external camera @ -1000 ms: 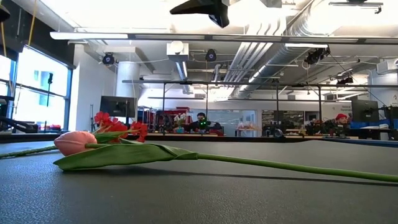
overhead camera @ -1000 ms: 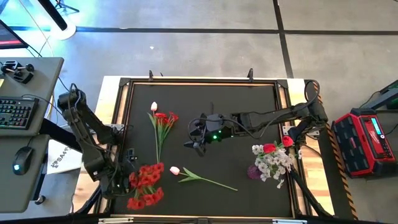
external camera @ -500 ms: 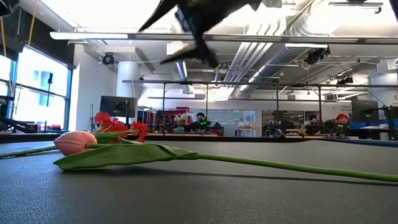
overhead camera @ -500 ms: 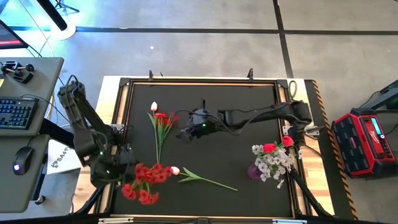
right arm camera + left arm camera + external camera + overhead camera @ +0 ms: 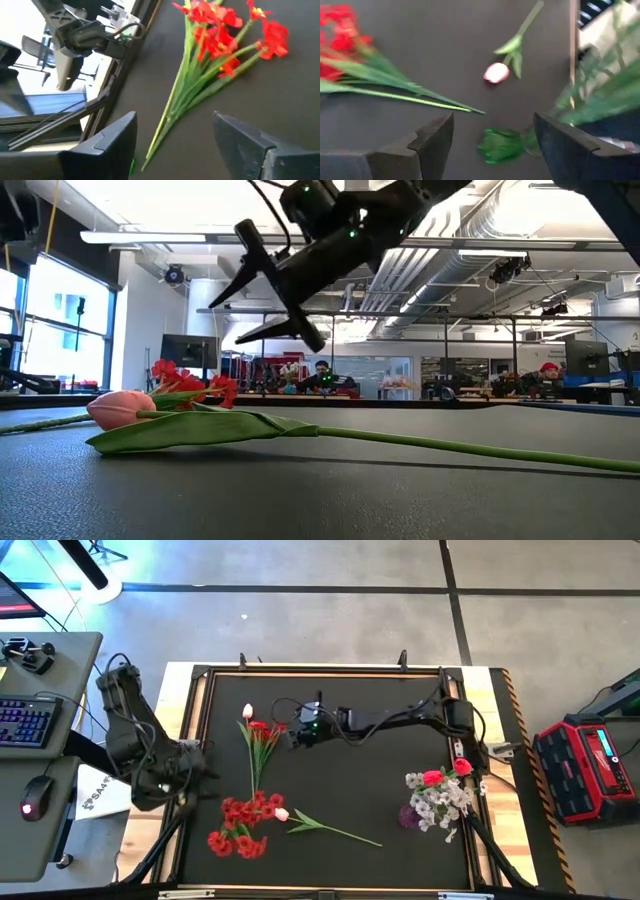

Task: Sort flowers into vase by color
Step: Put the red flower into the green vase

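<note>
Red flower sprig (image 5: 262,736) just beside the right gripper (image 5: 291,736), its jaws spread, grasping nothing.

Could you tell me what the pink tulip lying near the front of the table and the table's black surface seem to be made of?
The pink tulip looks artificial, probably fabric or plastic: its bud has a smooth matte sheen and its leaf is a uniform flat green. The table's black surface looks like a rubbery or foam mat, matte and finely pebbled.
</note>
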